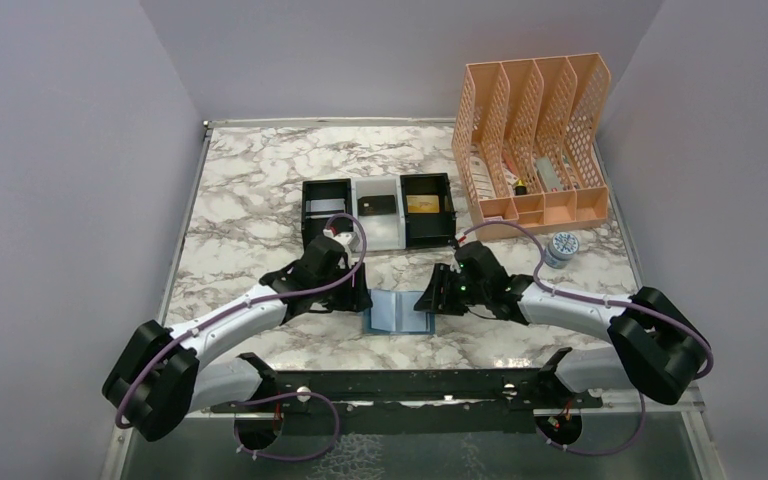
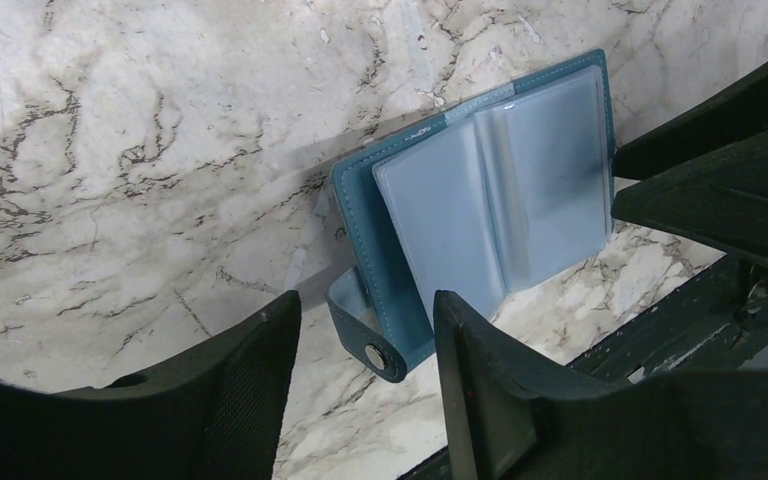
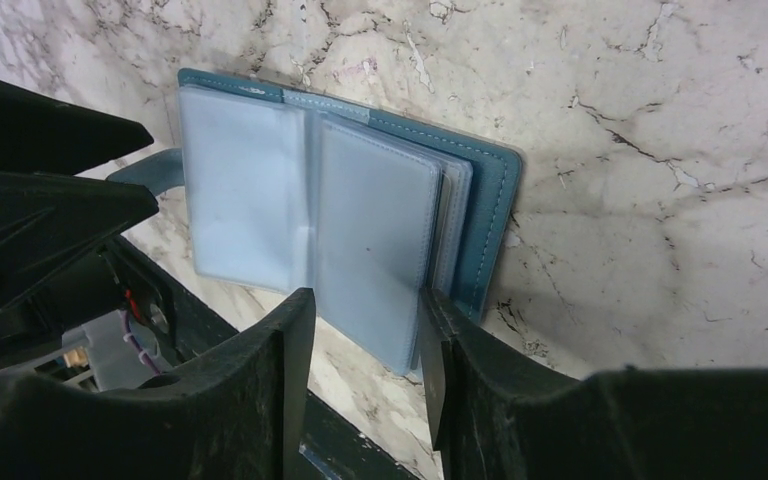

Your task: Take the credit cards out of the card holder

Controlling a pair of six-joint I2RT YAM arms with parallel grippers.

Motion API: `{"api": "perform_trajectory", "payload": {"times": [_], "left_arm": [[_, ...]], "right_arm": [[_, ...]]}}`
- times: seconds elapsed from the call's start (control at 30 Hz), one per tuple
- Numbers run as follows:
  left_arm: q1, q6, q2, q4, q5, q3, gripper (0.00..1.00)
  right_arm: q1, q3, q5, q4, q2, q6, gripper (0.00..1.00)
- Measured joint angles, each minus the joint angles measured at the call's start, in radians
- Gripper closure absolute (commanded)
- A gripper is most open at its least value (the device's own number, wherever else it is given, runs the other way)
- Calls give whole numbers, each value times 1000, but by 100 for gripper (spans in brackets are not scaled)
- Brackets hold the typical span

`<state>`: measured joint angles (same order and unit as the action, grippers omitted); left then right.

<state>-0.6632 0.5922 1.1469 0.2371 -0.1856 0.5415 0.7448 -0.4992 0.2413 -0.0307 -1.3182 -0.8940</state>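
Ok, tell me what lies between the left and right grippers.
The card holder lies there, open and flat on the marble table, with the left gripper at one side and the right gripper at the other. The top external view shows it best.

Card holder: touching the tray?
Apart. The top view shows a strip of bare tabletop between the card holder and the tray.

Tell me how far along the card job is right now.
Done: a black card and a gold card lie in the tray. In hand: left end effector and right end effector bracket the open card holder. Remaining: its clear sleeves look empty, but hidden cards can't be ruled out.
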Motion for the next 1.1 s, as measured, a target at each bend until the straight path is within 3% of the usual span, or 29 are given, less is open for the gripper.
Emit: {"api": "perform_trajectory", "payload": {"times": [0.9, 1.1], "left_arm": [[-20, 0, 58, -35, 3, 0, 60], [-27, 1, 61, -41, 3, 0, 49]], "right_arm": [[0, -31, 26, -7, -39, 1, 65], [0, -48, 25, -21, -38, 2, 65]]}}
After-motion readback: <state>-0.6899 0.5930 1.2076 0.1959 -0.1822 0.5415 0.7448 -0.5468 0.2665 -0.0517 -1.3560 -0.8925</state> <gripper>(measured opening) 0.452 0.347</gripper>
